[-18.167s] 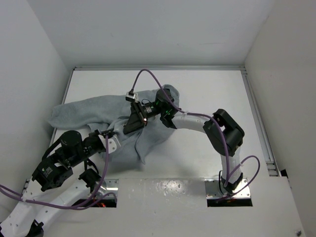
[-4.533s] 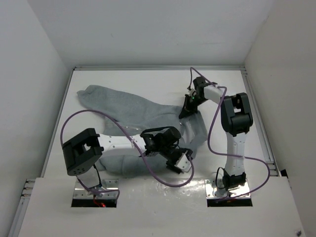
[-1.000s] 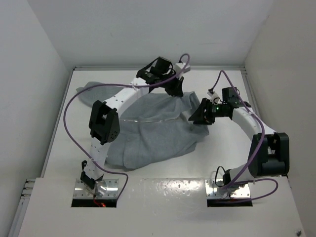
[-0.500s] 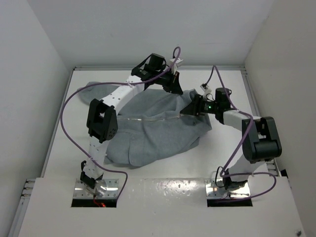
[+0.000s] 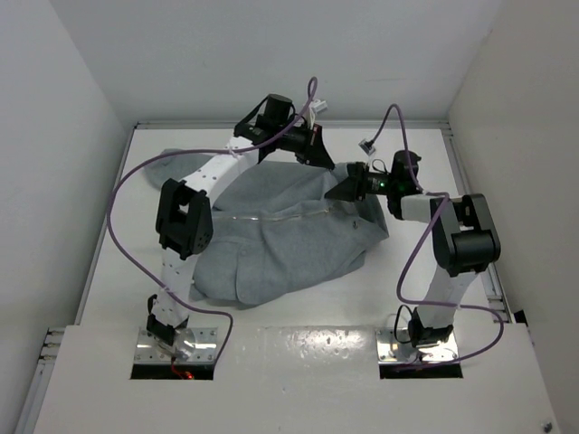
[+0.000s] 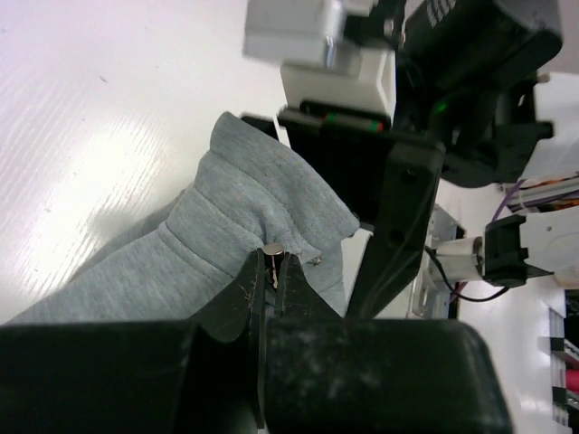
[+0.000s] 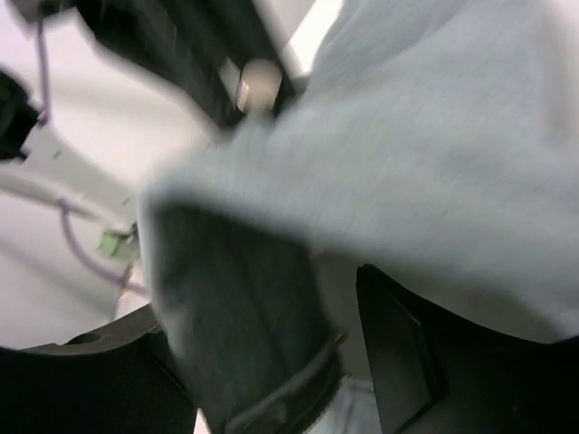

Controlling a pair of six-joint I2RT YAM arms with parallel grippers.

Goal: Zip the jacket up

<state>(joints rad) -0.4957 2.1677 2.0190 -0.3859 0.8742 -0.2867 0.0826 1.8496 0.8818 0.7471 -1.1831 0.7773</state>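
The big soft light-grey jacket [image 5: 280, 240] covers the middle of the white table [image 5: 407, 271]; bare table stays free right of it and at the far edge.

jacket [image 5: 280, 235] | heather-grey, crumpled, spread mid-table | zipper partly closed | far corner lifted

Heather-grey jacket [image 5: 280, 244], white table [image 5: 398, 262], black-and-white arms with purple cables [image 5: 127, 194].

Plain white walls [image 5: 271, 54] are enclosing a glossy white counter [image 5: 407, 262] on three sides, while bright overhead light is glinting off its surface.
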